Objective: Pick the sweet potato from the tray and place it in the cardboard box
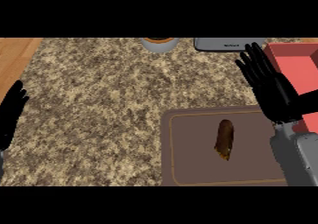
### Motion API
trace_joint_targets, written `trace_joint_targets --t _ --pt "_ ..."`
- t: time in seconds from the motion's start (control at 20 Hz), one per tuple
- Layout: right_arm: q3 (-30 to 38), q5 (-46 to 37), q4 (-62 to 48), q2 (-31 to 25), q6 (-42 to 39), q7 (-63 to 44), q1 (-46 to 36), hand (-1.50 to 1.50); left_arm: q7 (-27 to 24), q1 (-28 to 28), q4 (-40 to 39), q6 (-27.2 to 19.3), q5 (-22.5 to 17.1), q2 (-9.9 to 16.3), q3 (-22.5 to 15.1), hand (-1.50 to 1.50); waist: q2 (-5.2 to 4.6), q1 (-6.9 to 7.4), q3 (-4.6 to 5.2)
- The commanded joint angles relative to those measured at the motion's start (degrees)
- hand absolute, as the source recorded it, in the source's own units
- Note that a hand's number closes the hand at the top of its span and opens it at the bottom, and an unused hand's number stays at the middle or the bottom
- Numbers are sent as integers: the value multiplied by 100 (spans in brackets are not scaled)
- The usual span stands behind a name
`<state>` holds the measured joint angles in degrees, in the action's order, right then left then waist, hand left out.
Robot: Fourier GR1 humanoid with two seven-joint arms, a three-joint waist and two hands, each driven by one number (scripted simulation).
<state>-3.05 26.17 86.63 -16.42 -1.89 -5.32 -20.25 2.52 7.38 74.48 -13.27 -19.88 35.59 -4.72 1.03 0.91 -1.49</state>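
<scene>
Nothing done yet: the potato [224, 139] lies on the tray [187, 148], untouched. Right hand [272, 89] hovers spread beside the box [303, 65]; left hand [7, 116] rests open. Picking and placing remain

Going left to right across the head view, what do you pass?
Open black left hand at the left edge → grey cup at the counter's far edge → brown sweet potato on the brown tray → open black right hand → red box.
</scene>
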Motion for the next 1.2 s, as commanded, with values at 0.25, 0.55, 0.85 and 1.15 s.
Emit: trace_joint_targets --t 0.25,0.55,0.85,1.15 --pt "-722 -2640 -14 -1280 1458 -1340 109 -150 97 -57 768 375 -663 -432 48 0 7 -98 209" --pt "-1263 -4986 1161 -1549 2917 -704 497 -150 49 -444 840 706 -968 -544 73 0 11 -200 178" --pt "-2579 -6416 2191 -1770 1721 -2901 493 -150 296 -375 1157 418 -888 -671 -20 0 2 -187 198" --pt "-3079 -6833 1883 -2186 -408 -4732 37 -150 346 -332 1234 511 -868 -630 -75 0 -36 -61 216"
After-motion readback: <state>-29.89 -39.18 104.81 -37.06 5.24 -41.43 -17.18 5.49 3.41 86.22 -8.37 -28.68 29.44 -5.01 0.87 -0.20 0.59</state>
